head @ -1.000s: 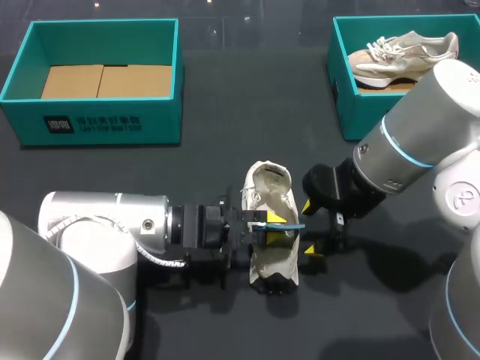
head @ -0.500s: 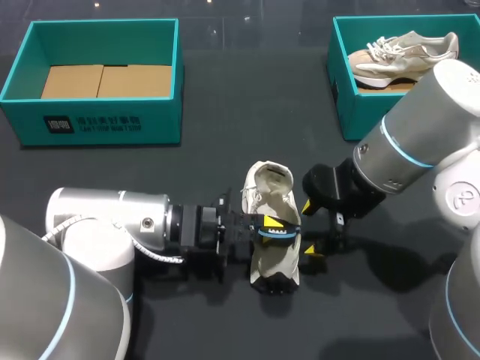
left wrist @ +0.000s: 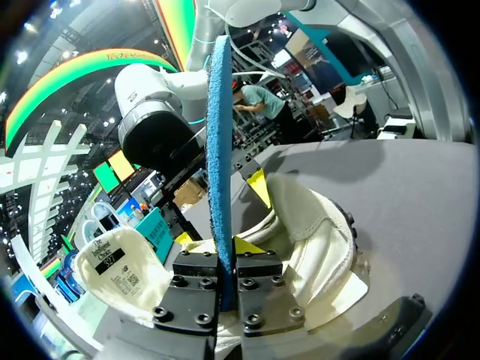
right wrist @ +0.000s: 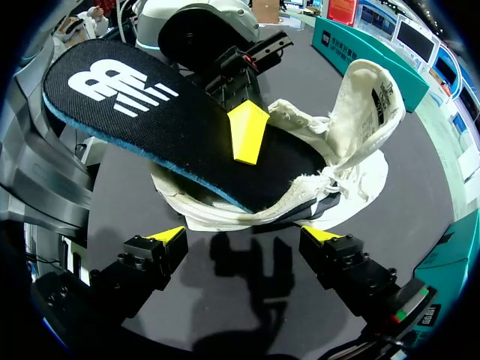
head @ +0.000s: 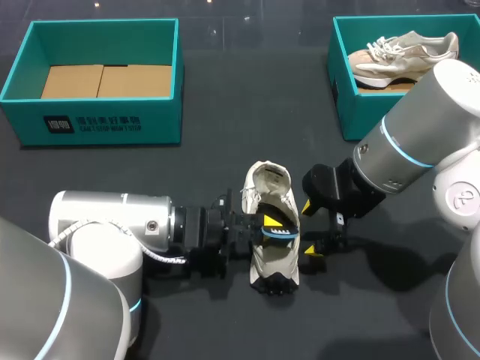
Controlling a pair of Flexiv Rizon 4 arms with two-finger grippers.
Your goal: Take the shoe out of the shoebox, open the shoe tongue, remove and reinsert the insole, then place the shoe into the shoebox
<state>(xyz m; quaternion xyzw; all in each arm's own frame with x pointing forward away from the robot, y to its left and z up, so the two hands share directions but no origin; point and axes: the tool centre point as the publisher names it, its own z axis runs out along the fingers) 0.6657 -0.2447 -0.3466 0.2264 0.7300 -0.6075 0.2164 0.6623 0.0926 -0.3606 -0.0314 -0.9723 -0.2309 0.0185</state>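
Black on its face and blue along its edge, the insole (right wrist: pixel 180 127) is clamped in the left pincer (head: pixel 270 225), whose yellow tips close on it from both sides. One end is tucked into the mouth of the shoe (head: pixel 271 187) and the other juts out clear of it. In the left wrist view the insole stands on edge, running straight out ahead of that pincer.

The pale shoe lies on the dark table (head: pixel 225 112) between the two arms, with its tongue folded back and its length running away from the robot. The insole slants up out of it rather than lying along it. Seating or freeing it probably depends on bringing it into line with the shoe.

The right pincer (right wrist: pixel 245 238) waits just beside the shoe, spread wide and empty. The teal shoebox (head: pixel 101 30) sits well apart at the far left.
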